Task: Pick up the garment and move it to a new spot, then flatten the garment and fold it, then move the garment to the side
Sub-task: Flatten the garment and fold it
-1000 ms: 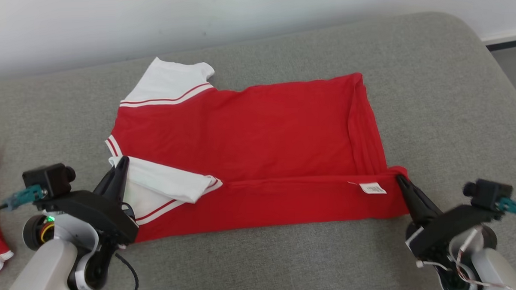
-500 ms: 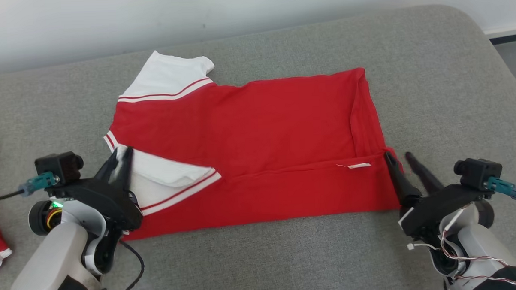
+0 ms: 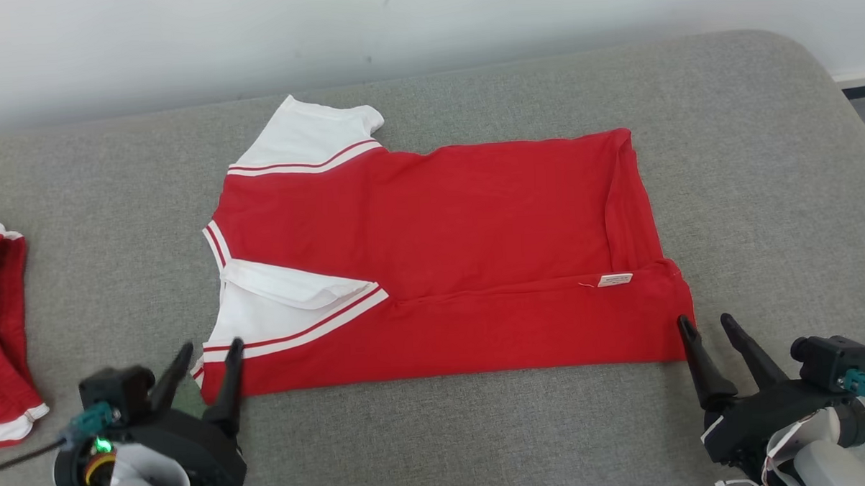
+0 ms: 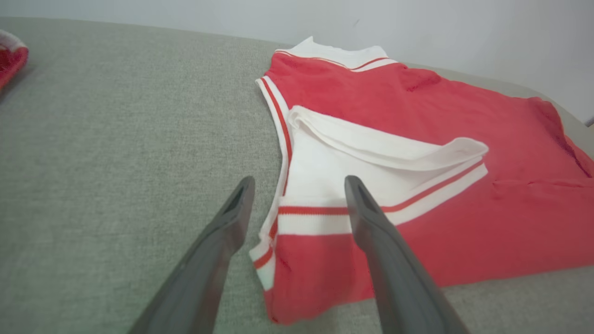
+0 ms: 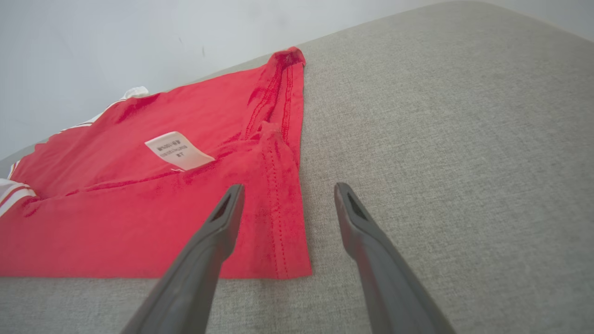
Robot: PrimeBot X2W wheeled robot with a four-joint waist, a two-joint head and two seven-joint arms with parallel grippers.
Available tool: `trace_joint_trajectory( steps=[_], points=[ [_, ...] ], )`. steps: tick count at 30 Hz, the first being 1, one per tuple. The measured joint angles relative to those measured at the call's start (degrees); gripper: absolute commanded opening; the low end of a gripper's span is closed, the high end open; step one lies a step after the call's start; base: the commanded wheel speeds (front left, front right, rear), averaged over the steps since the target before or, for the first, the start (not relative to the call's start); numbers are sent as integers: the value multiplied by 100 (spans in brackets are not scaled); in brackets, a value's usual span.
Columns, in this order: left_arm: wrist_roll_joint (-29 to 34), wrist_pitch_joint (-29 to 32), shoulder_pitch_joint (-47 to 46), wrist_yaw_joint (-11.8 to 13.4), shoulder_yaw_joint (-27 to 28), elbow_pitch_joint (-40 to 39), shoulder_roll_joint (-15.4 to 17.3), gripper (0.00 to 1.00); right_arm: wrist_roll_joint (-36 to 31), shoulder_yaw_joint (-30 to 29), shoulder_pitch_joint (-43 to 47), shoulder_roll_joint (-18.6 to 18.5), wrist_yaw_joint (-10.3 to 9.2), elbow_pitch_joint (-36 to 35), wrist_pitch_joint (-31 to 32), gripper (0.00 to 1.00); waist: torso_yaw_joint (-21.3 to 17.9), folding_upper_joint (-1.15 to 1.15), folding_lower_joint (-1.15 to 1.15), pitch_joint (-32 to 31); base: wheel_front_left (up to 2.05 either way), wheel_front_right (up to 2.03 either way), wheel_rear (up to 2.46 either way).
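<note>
The garment [image 3: 446,235] is a red shirt with white, red-striped sleeves, lying flat on the grey cushion with its near long edge folded over toward the middle; a white label [image 3: 615,280] shows on the fold. My left gripper [image 3: 206,346] stands open just off the shirt's near left corner, holding nothing. In the left wrist view the garment [image 4: 394,153] spreads ahead and the left gripper [image 4: 299,183] spans its white-banded corner. My right gripper [image 3: 707,321] is open beside the near right corner. The right wrist view has that gripper [image 5: 287,188] over the garment's [image 5: 139,204] hem, empty.
A grey upholstered cushion [image 3: 761,188] carries everything; its rounded right edge drops to the floor at the far right. A second red garment with white trim [image 3: 0,323] lies at the left edge. A pale wall [image 3: 396,21] runs along the back.
Both grippers have opened, let go of the shirt's folded edge and drawn back toward me. The folded strip now lies flat. The head camera has shifted a little.
</note>
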Motion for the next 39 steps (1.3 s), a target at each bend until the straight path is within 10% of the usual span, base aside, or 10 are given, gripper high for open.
trace_joint_trajectory(
  steps=[14,16,17,18,19,39],
  points=[
    [-105,390,340,231,-133,-215,69,100,-302,143,-323,318,0,686,-22,100,-55,0,0,146,0,0,0],
    [-165,415,347,188,-145,-166,35,100,-298,187,-385,380,0,806,-24,29,-57,0,0,138,0,0,0],
    [-186,426,346,185,-151,-148,19,68,-279,214,-414,407,0,843,-27,0,-51,0,0,131,0,0,0],
    [-204,426,347,182,-153,-127,-11,13,-265,248,-439,423,0,870,-37,0,-43,0,0,117,0,0,0],
    [-231,430,348,180,-162,-108,-38,0,-260,282,-458,438,0,890,-56,0,-34,0,0,97,0,0,0],
    [-505,47,1680,399,-180,-756,-218,0,172,166,750,141,0,381,-202,0,555,-1,-1,-656,0,0,0]
  ],
)
